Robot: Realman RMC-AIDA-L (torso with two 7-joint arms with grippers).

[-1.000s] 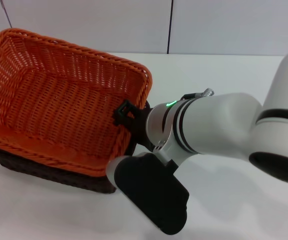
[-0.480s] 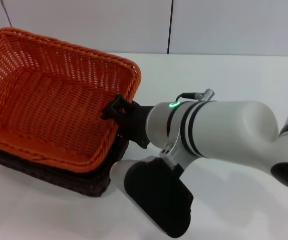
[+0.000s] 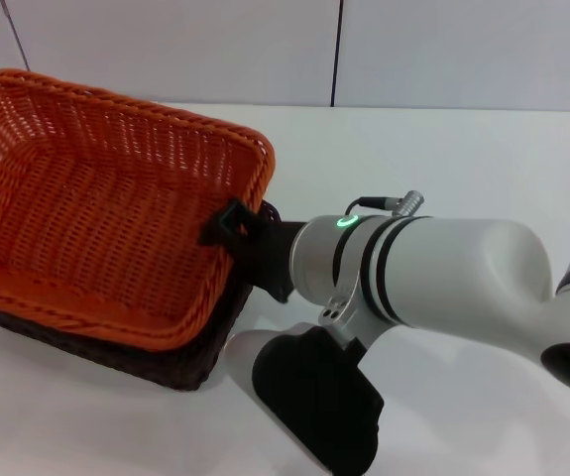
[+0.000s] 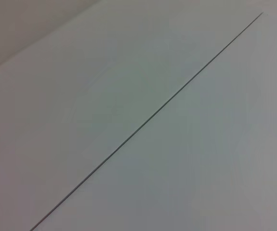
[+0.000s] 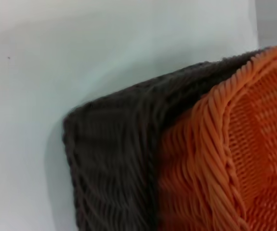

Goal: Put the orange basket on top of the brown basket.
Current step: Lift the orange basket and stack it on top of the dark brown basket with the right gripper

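Note:
The orange basket (image 3: pixel 96 208) sits nested in the brown basket (image 3: pixel 166 362) at the left of the white table, only the brown one's dark lower wall showing beneath it. My right gripper (image 3: pixel 240 226) reaches in from the right and is shut on the orange basket's right-hand braided rim, one black finger hooked over the inside. The right wrist view shows the corner of the brown basket (image 5: pixel 114 159) with the orange basket (image 5: pixel 254 144) lying inside it. My left gripper does not show in any view.
The white table (image 3: pixel 443 149) stretches to the right and behind the baskets, ending at a pale wall with a dark vertical seam (image 3: pixel 337 50). My right arm (image 3: pixel 433 273) lies across the near right. The left wrist view shows only a pale seamed surface.
The orange basket has shifted slightly left, still nested in the brown basket. My right arm followed it left.

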